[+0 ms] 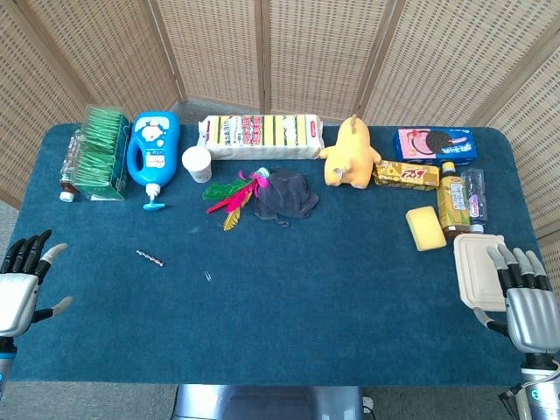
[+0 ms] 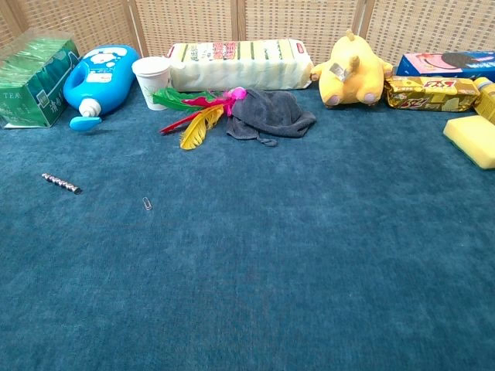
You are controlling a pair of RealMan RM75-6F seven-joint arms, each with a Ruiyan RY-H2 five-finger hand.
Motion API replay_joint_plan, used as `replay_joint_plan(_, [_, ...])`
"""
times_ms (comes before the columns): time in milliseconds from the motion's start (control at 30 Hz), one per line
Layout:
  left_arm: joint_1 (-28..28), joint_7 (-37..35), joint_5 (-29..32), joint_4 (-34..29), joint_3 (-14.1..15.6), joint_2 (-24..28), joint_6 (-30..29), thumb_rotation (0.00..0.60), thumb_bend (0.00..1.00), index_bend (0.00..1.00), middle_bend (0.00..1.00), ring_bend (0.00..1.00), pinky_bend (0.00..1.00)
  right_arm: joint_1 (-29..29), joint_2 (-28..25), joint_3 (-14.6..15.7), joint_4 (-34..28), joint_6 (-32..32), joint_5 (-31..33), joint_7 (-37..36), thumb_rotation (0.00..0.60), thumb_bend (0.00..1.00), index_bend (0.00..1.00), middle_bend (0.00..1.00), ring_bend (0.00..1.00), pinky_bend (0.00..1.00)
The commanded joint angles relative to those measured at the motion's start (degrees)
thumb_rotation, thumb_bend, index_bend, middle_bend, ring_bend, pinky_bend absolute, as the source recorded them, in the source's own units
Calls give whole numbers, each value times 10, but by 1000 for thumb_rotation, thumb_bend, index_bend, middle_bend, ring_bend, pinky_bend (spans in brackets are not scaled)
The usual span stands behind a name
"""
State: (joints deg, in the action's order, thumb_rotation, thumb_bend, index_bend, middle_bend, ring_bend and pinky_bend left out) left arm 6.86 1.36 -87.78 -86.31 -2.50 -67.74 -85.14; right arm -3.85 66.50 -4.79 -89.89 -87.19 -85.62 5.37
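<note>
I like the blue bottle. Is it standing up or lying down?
Lying down. The blue bottle rests on its side, cap toward the table's front.

The silver left hand with black fingers [image 1: 22, 284] is cut by the head view's left edge, the silver right hand [image 1: 525, 302] by its lower right corner; the right hand covers the white lidded plastic box [image 1: 477, 267] in part; the small metal clip [image 2: 147, 204] is too tiny to identify; the yellow rectangular sponge [image 2: 473, 139] runs off the chest view.
</note>
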Motion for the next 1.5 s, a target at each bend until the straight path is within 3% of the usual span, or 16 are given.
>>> replay_joint_plan(33, [1,0,4,3,-1,-2,2,600,216,161,0,0,36,0,-1,0,0,0,-1,-2,600,0,0,0,0,0])
replay_joint_plan(467, [14,-6,19,21,-11,-10,22,600,233,192,0,0,35,0,-4,1,-3,2,-1,-8,600,0,0,0,0,0])
replay_joint_plan(700, [67,-22,-4,98,-11,-46,83,600,396,240,0,0,30,-2,-3,1,-2,11,6,-7,600,0,0,0,0,0])
replay_joint_plan(1033, [136,5,-23,201,-6,-116,163,600,494,271,0,0,30,-5,0,1,1,23,14,-2,600,0,0,0,0,0])
replay_joint_plan(1200, [156,23,-13,221,-11,-145,186,600,499,364,0,0,30,-6,0,1,1,25,16,-3,600,0,0,0,0,0])
replay_joint_plan(1500, [174,48,4,236,-17,-172,202,600,510,404,0,0,30,-6,-1,0,1,26,17,-10,600,0,0,0,0,0])
